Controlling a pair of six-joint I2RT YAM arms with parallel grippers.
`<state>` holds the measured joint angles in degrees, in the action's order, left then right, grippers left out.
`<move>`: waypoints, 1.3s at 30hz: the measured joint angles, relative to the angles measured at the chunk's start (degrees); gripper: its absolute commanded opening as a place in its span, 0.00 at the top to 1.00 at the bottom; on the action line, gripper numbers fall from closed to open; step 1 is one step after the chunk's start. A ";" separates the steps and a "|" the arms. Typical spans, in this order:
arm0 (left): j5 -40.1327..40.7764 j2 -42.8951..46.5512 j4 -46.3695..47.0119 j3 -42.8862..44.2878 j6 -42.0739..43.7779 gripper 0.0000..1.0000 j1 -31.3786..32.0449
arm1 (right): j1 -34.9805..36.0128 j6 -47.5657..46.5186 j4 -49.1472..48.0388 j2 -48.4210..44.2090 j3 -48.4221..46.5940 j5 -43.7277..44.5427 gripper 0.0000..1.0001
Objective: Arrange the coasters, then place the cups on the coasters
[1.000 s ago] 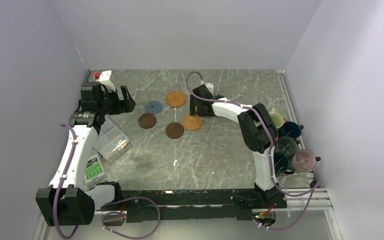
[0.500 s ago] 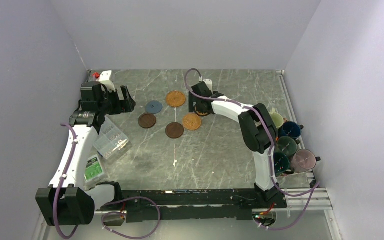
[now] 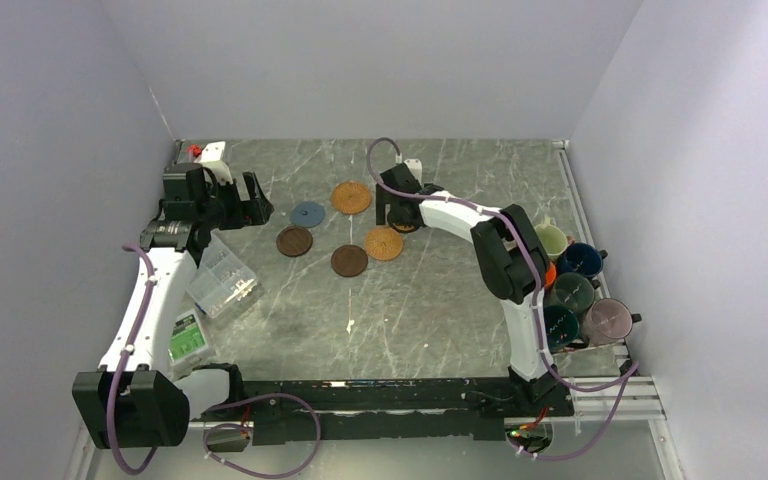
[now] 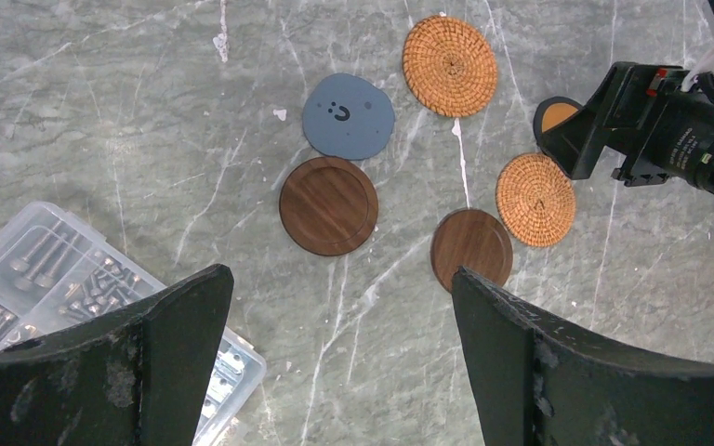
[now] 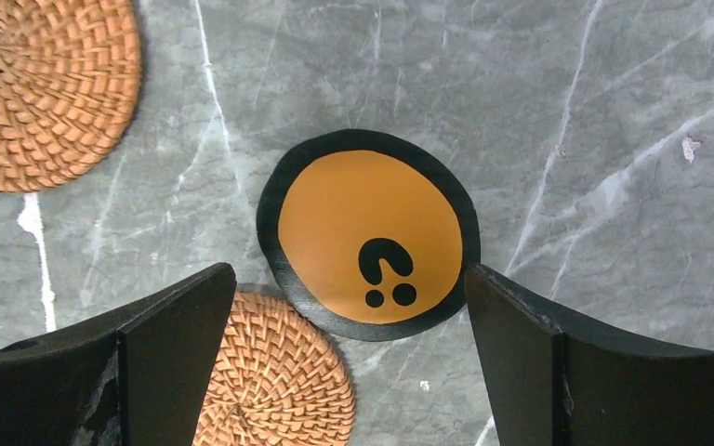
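Several coasters lie mid-table: blue-grey (image 3: 307,213) (image 4: 348,115), two tan woven (image 3: 351,197) (image 3: 384,243) and two dark brown (image 3: 294,240) (image 3: 349,260). An orange coaster with a black rim (image 5: 369,234) lies flat beside a woven one (image 5: 274,372). My right gripper (image 5: 349,274) (image 3: 400,215) hovers open just over it, a finger on either side. The left gripper (image 4: 337,279) (image 3: 232,203) hangs open and empty high above the table, left of the coasters. The cups cluster at the right edge: cream (image 3: 552,240), dark blue (image 3: 580,261), dark green (image 3: 572,293) and mauve (image 3: 607,321).
A clear plastic box of screws (image 3: 222,278) (image 4: 46,279) sits at the left under the left arm, with a green-labelled packet (image 3: 188,335) nearer the front. A small white and red object (image 3: 203,152) lies in the far left corner. Walls close in on three sides.
The right gripper has shifted slightly left and farther out over the orange coaster. The left arm has barely moved. No coaster or cup has changed place.
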<state>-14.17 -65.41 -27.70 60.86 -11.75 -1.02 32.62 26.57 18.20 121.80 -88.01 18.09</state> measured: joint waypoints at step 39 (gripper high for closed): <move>-0.98 -1.27 0.02 -0.02 -0.04 0.06 0.04 | -8.28 1.11 -4.50 -0.68 5.40 2.45 0.11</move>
<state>-15.16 -66.67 -27.68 60.84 -11.79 -0.97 24.34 27.68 13.69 121.12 -82.61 20.53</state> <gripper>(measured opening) 0.938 0.898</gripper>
